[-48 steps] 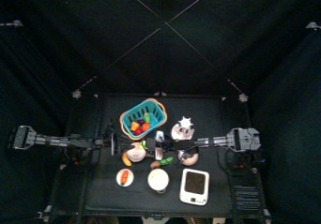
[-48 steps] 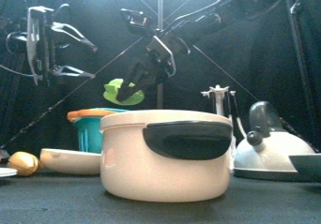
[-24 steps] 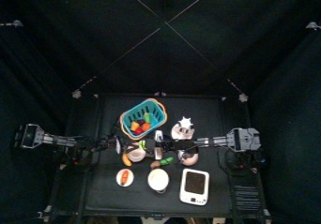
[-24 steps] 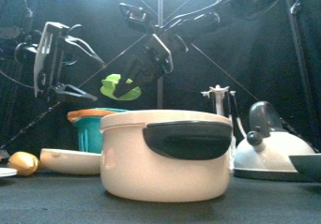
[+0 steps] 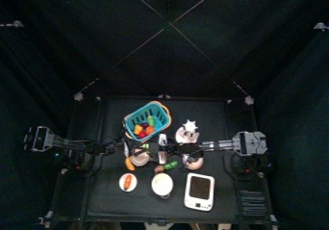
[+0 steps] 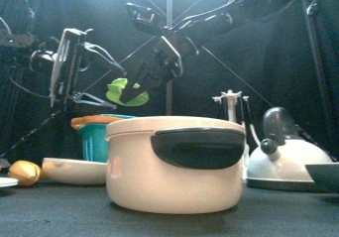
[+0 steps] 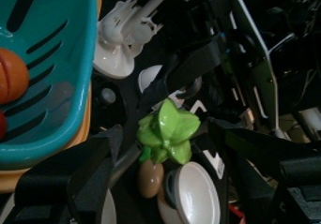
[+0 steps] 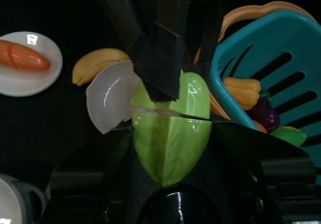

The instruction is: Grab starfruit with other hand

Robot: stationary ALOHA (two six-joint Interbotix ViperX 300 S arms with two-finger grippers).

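The green starfruit (image 6: 125,90) hangs in the air over the table's left half, and my right gripper (image 6: 149,78) is shut on it, its arm reaching across from the right. In the right wrist view the starfruit (image 8: 174,126) fills the gap between the two black jaws. My left gripper (image 6: 66,64) is open just to the left of the fruit, a short gap away. In the left wrist view the starfruit (image 7: 167,134) lies straight ahead, with the other arm's jaws around it. From above, the starfruit (image 5: 139,150) shows between both arms.
A white pot with a black handle (image 6: 175,162) stands at the front, and a kettle (image 6: 284,147) to its right. The teal basket (image 5: 148,120) of fruit is behind the starfruit. A white bowl (image 6: 73,170) and a plate with a carrot (image 8: 28,57) lie below.
My left gripper has moved right toward the starfruit, still open. The right gripper holds the fruit in nearly the same place.
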